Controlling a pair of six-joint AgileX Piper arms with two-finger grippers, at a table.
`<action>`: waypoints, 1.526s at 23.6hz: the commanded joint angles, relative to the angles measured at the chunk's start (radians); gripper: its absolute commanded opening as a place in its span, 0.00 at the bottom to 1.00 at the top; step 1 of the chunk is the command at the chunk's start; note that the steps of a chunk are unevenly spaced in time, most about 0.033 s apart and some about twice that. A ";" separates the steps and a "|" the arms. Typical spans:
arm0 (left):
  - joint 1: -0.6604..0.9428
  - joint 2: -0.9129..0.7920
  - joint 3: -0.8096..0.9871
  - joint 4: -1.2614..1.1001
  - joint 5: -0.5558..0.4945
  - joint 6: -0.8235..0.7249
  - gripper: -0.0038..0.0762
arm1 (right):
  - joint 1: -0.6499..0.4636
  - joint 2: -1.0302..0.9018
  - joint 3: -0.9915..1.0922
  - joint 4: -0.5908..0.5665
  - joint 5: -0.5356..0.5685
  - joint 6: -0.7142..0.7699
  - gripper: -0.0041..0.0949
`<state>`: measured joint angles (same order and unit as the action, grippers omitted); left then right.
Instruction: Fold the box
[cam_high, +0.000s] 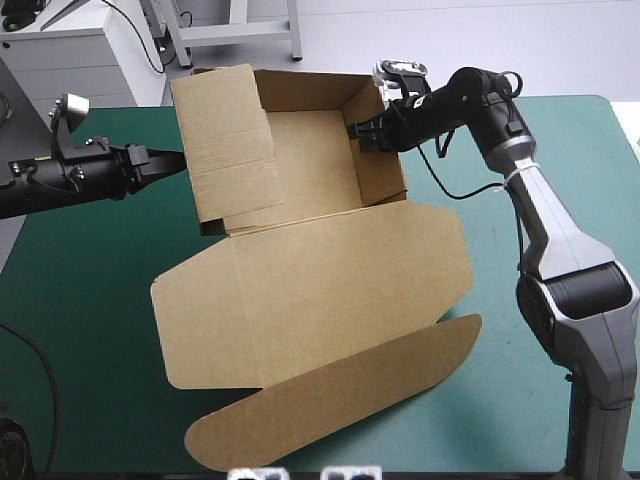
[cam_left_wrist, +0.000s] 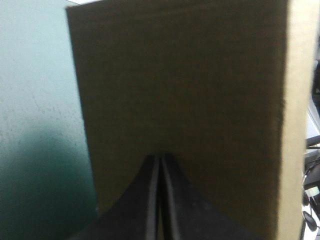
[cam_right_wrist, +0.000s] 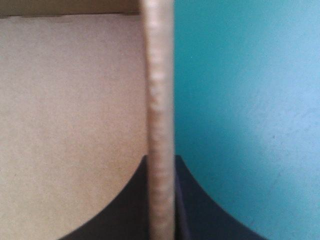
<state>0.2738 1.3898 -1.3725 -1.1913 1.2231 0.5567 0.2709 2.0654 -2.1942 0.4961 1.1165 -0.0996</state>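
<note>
The right gripper was found clamped on the box, the top edge of the right wall pinched in it. The left gripper was closed to a point, holding nothing, and was set against the outside of the left wall. The box stood as an open tray on the teal-green cover, its lid laid flat at the box's near side. The left wall's inner flap was not tucked yet. A harder push there could buckle it or slide the box, and the right wall could be dragged out of its fold.
</note>
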 joint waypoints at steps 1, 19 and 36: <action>-0.018 -0.033 -0.030 -0.038 0.059 -0.008 0.04 | 0.037 -0.068 -0.033 -0.028 -0.080 0.043 0.02; -0.022 -0.033 -0.030 0.096 0.064 -0.061 0.63 | 0.120 -0.068 -0.033 -0.245 -0.124 0.160 0.03; -0.396 -0.021 -0.030 0.686 -0.291 -0.548 0.63 | 0.172 -0.084 -0.033 -0.351 -0.060 0.215 0.03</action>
<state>-0.0694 1.3894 -1.3725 -0.5609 1.0319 0.0951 0.4401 2.0684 -2.1942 0.1009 1.0937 0.0939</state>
